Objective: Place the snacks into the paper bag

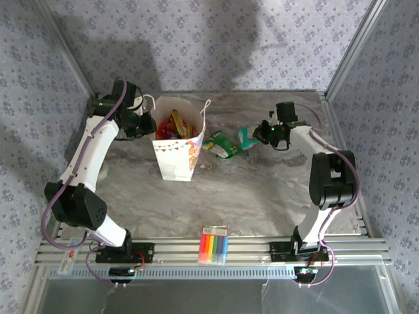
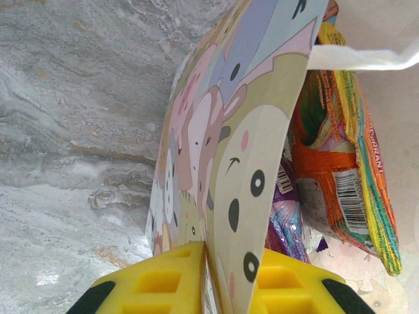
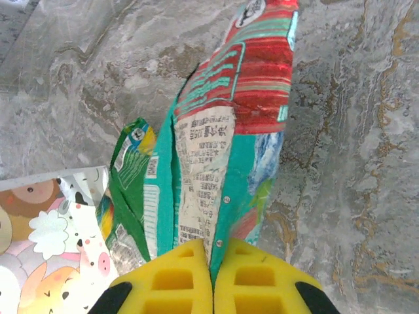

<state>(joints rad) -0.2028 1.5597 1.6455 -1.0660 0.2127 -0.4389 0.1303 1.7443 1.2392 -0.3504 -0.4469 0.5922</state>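
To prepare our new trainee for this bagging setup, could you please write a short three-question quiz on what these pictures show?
1. True or false: the left gripper pinches a wall of the paper bag.
2. Which snack is the right gripper shut on? A) the orange packet B) the teal packet C) the purple packet
3. In the top view, which snack lies on the table just right of the bag, held by neither gripper?
Key: 1 true; 2 B; 3 the green packet.
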